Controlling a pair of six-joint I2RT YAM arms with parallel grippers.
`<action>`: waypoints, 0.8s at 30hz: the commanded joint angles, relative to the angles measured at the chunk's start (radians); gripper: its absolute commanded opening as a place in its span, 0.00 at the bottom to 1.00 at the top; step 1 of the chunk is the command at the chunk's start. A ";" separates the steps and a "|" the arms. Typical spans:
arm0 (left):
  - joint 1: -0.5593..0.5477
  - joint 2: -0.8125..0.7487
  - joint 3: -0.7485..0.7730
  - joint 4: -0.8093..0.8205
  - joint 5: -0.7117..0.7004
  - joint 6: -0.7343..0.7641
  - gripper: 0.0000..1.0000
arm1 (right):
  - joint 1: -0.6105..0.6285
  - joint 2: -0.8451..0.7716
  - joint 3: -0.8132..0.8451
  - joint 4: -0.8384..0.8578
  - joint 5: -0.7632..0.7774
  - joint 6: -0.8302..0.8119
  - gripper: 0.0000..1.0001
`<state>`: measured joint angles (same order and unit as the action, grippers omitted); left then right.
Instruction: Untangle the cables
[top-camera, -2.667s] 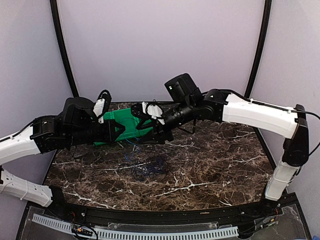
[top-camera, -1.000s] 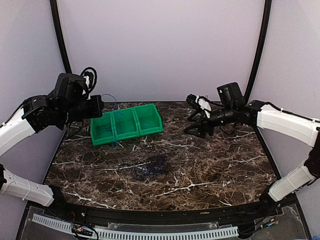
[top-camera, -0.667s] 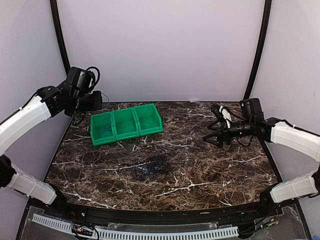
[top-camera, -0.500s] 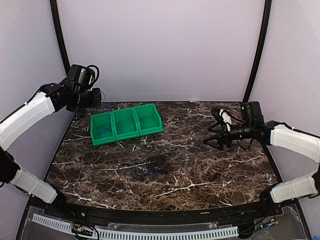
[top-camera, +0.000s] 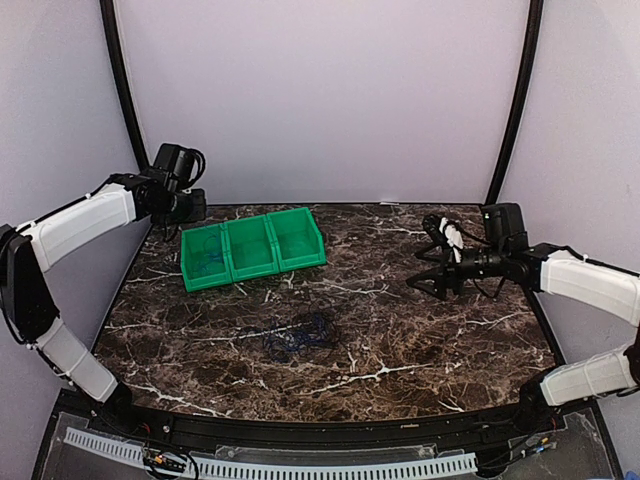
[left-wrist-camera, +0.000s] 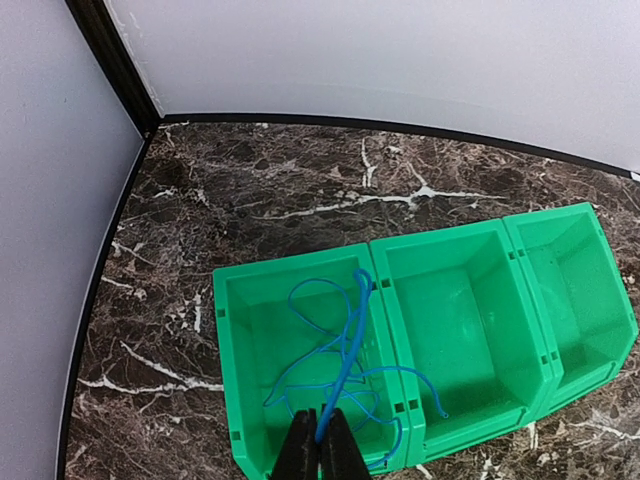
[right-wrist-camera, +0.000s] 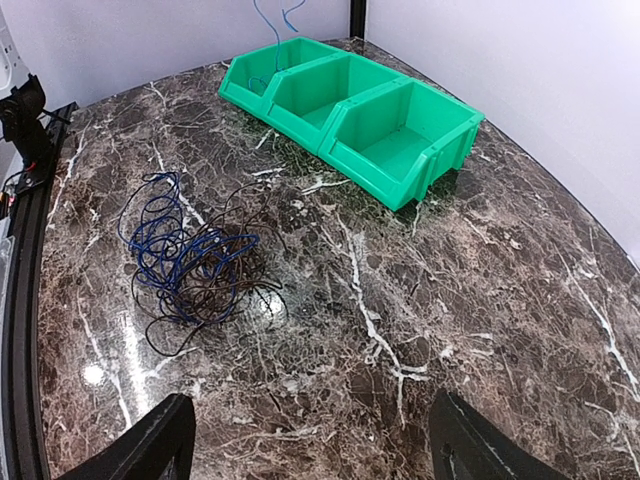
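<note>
The left tool (left-wrist-camera: 320, 442) is pinched fully shut on a thin blue cable (left-wrist-camera: 345, 350) and hangs above the far-left corner of the dark marble-patterned counter (top-camera: 420, 340). From the closed fingers the cable drops into the leftmost compartment of a green three-compartment plastic bin (left-wrist-camera: 455, 232). There it lies in loose loops, and one strand crosses the divider into the middle compartment. The bin stands near the counter's far-left corner.

A tangled bunch of thin blue and black cables (right-wrist-camera: 185, 260) lies on the bare counter near its middle, a little toward the near edge, well apart from the bin and from both tools. The right tool (top-camera: 425, 272) hovers over the counter's right side with its fingers spread wide and nothing between them. It points toward the bunch, which lies well off from it.
</note>
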<state>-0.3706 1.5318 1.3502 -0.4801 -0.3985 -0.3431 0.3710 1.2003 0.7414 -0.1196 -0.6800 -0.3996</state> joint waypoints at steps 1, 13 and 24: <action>0.026 0.036 -0.022 0.043 -0.013 0.024 0.00 | -0.006 0.001 -0.014 0.037 -0.005 -0.023 0.83; 0.036 0.164 -0.075 0.067 -0.005 -0.020 0.00 | -0.006 0.029 -0.008 0.031 -0.015 -0.039 0.83; 0.038 0.265 -0.075 0.074 0.038 -0.037 0.00 | -0.006 0.046 -0.007 0.028 -0.007 -0.048 0.84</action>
<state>-0.3386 1.7893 1.2865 -0.4164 -0.3798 -0.3679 0.3710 1.2369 0.7376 -0.1192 -0.6811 -0.4366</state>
